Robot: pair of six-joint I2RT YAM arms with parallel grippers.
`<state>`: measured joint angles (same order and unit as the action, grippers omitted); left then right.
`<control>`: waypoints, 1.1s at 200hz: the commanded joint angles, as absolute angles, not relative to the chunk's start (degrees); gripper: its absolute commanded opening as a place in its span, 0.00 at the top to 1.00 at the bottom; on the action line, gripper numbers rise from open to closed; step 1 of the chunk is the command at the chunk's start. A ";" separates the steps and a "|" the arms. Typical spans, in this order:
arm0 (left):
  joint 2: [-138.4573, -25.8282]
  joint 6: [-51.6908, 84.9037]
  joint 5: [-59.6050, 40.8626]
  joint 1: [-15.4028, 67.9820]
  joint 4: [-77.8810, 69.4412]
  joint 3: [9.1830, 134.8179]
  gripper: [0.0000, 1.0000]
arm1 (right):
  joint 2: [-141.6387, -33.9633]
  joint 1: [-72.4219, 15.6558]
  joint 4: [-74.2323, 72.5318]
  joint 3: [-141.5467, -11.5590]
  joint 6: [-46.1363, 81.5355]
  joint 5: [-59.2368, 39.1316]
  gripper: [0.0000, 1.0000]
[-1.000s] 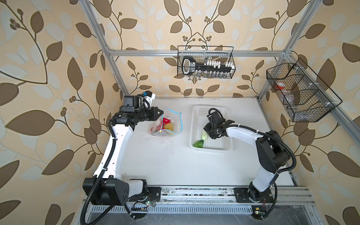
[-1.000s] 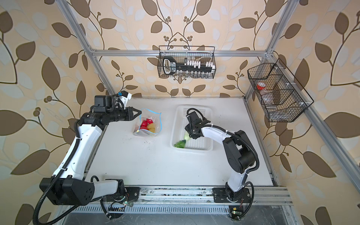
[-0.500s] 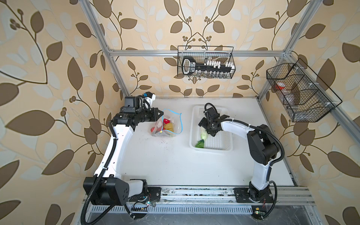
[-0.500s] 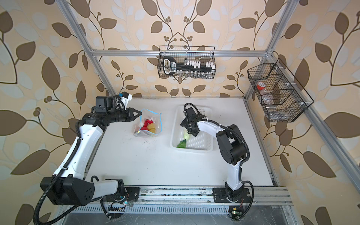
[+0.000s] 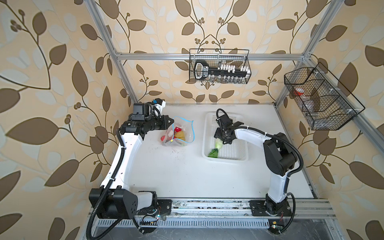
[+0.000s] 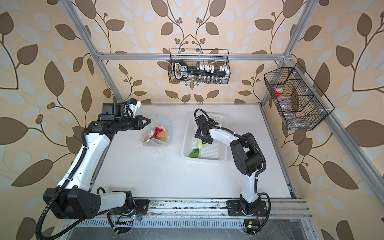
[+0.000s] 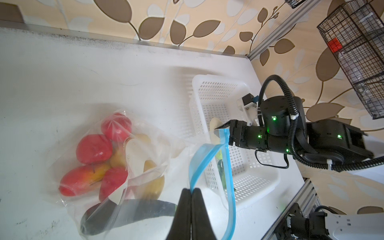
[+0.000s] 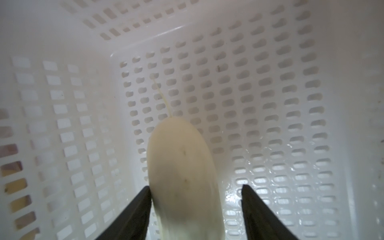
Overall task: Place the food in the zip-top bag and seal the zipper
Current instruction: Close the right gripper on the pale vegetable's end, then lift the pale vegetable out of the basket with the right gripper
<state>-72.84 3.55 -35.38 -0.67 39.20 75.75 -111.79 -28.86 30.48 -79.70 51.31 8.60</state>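
Pinching zipper [image 7: 200,161] of zip-top bag [image 7: 149,172]: left gripper [image 7: 191,190], jaws pressed together. Right gripper [image 8: 195,187] spread astride cabbage [image 8: 180,158] in basket [image 8: 270,104].

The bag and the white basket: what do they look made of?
The zip-top bag: thin clear plastic film, glossy and creased; the food shows through. The basket: probably rigid moulded white plastic, slightly shiny, with rows of slots.

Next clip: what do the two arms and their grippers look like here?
Both arms pair white link shells with black joints: left arm, right arm. Black corrugated cable hose runs along each. Green status lights dot the right wrist. The left gripper and right gripper have black tapered fingers.
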 commanded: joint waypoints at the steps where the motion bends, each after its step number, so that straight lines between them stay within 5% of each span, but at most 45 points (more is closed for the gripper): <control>1: -71.90 2.66 -34.54 -0.09 38.99 76.18 1.00 | -114.32 -28.25 31.49 -81.45 49.28 7.23 0.40; 47: -71.32 2.29 -34.37 -0.04 39.24 76.04 1.00 | -117.08 -28.10 32.15 -83.35 47.85 4.35 0.49; 65: -71.37 2.29 -34.49 -0.09 39.44 76.27 1.00 | -117.19 -27.65 32.64 -83.38 48.05 3.33 0.68; 81: -71.24 2.12 -34.63 -0.09 39.71 76.49 1.00 | -114.93 -27.41 31.41 -82.07 48.77 2.99 0.76; 170: -71.14 2.20 -35.13 -0.09 39.73 76.47 1.00 | -93.21 -29.02 22.14 -77.23 49.41 8.40 0.81; 220: -71.19 2.28 -35.86 -0.09 40.25 76.99 1.00 | -86.02 -37.96 21.24 -81.37 43.56 25.49 0.81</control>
